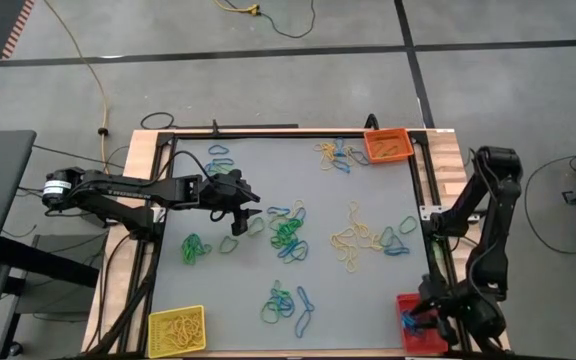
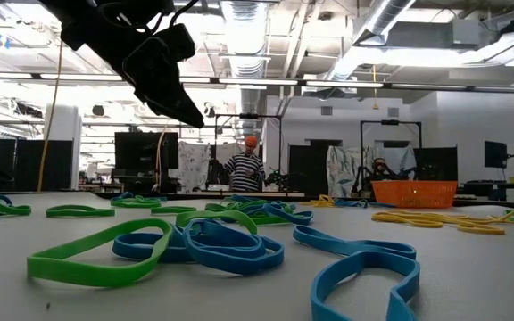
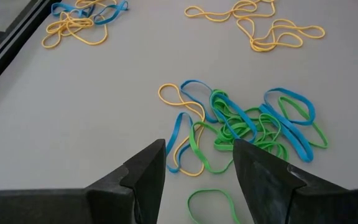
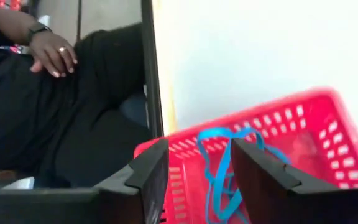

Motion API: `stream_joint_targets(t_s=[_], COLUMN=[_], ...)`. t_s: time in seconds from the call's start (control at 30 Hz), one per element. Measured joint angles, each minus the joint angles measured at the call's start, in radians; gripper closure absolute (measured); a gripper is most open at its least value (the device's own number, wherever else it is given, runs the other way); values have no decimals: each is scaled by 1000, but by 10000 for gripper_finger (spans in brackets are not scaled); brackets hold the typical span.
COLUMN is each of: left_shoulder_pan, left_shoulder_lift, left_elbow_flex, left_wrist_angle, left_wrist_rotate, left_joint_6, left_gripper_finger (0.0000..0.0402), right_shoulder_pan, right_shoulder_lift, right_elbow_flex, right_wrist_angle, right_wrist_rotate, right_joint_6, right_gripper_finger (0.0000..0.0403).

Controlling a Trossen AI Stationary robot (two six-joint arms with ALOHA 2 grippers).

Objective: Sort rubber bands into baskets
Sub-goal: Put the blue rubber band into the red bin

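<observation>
1. At the near right corner, the right gripper [image 4: 197, 180] hangs over the red basket [image 1: 415, 322], fingers apart, with blue bands [image 4: 222, 168] lying inside.
2. The yellow basket [image 1: 176, 329] sits near left.
3. Mid-table, the left gripper [image 3: 197, 180] hovers spread, empty, above the mixed rubber bands [image 3: 247, 124].
4. The orange basket [image 1: 387, 145] sits far right.

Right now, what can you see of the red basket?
The red basket is a small rectangular plastic tray with low, perforated walls, sitting at the table's near right corner. It appears tilted in the right wrist view. Blue rubber bands lie inside. The right gripper hangs just above it, fingers apart, holding nothing.
</observation>
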Motion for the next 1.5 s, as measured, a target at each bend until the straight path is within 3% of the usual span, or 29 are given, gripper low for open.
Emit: stream_joint_targets(t_s=[0.27,0.43,0.67,0.9,1.23,1.5], left_shoulder_pan=[0,0,0,0,0,0], left_shoulder_lift=[0,0,0,0,0,0], left_elbow_flex=[0,0,0,0,0,0], left_wrist_angle=[0,0,0,0,0,0], left_wrist_rotate=[0,0,0,0,0,0], left_joint_6=[0,0,0,0,0,0], left_gripper_finger=[223,223,223,223,223,223], right_shoulder_pan=[-84,-197,-398,-548,-641,-688], right_shoulder_lift=[-80,-103,-102,-101,-101,-101], right_elbow_flex=[0,0,0,0,-9,-112], right_wrist_angle=[-100,-256,-446,-480,-478,-465], right_wrist_rotate=[113,113,-50,-144,-245,-317], right_joint_6=[-169,-176,-101,-127,-148,-83], right_gripper_finger=[208,209,210,210,210,210])
